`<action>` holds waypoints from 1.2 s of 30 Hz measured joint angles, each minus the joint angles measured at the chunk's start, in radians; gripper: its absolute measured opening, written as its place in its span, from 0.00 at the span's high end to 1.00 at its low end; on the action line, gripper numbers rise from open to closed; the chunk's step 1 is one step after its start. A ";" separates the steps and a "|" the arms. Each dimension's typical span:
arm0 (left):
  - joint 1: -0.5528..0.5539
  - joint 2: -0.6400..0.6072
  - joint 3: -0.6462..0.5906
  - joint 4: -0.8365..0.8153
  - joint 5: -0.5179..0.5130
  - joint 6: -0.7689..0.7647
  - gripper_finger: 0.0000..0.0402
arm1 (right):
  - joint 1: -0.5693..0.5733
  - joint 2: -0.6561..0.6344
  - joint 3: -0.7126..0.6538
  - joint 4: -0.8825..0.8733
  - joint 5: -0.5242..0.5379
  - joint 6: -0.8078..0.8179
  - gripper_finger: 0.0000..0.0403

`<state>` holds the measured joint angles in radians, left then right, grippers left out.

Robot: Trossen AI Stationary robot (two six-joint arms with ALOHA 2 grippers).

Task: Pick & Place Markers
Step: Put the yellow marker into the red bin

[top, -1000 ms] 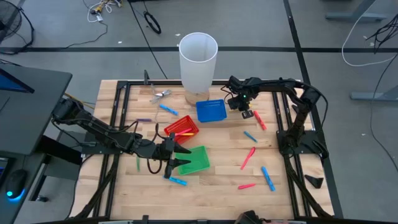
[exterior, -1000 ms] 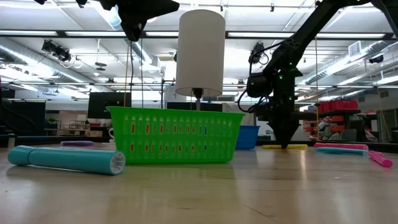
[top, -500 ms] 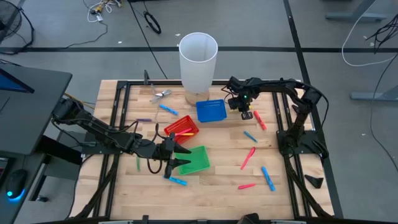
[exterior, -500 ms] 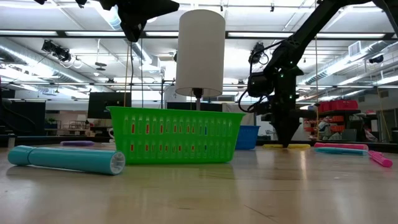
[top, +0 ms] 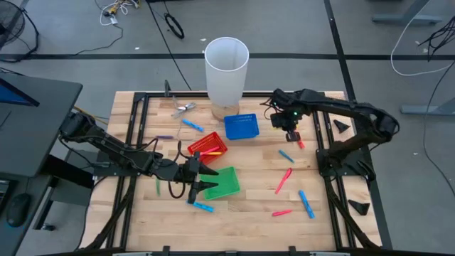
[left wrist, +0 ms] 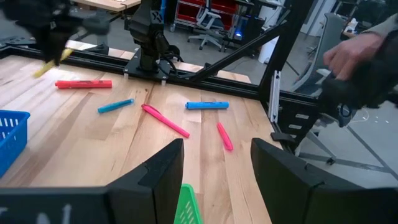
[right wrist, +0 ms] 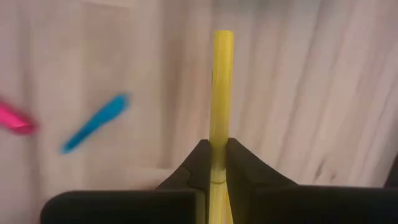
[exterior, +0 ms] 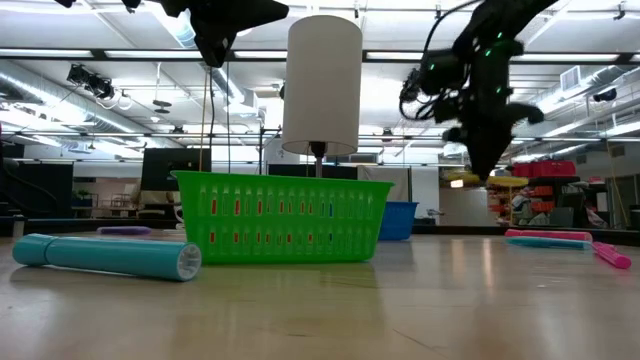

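Gripping yellow marker (right wrist: 221, 93) lengthwise between shut jaws, right gripper (top: 292, 133) hovers beside blue basket (top: 241, 126), probably nearest; left gripper (top: 201, 178) parted, idle.

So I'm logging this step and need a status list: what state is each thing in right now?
Right gripper: jaws shut on the yellow marker, lifted off the table.
Left gripper: jaws open, empty, beside the green basket.
Green basket: upright, no markers visible inside.
Red basket: upright, holding a pink marker and an orange-yellow one.
Blue basket: upright.
White cylinder: standing upright.
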<state>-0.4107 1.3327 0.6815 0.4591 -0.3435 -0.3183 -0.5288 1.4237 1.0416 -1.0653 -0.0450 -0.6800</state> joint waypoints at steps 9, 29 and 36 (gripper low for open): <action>0.000 0.000 0.000 0.000 0.000 0.005 0.52 | 0.172 -0.165 0.003 -0.059 -0.039 0.232 0.93; 0.000 0.000 -0.001 0.048 -0.027 0.034 0.52 | 0.453 -0.210 0.077 0.330 -0.140 0.592 0.93; 0.007 0.000 -0.001 0.186 -0.091 0.155 0.52 | 0.520 -0.210 0.077 0.562 -0.140 0.672 0.93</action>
<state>-0.4040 1.3327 0.6807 0.6447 -0.4347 -0.1632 -0.0089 1.2140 1.1187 -0.5029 -0.1847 -0.0082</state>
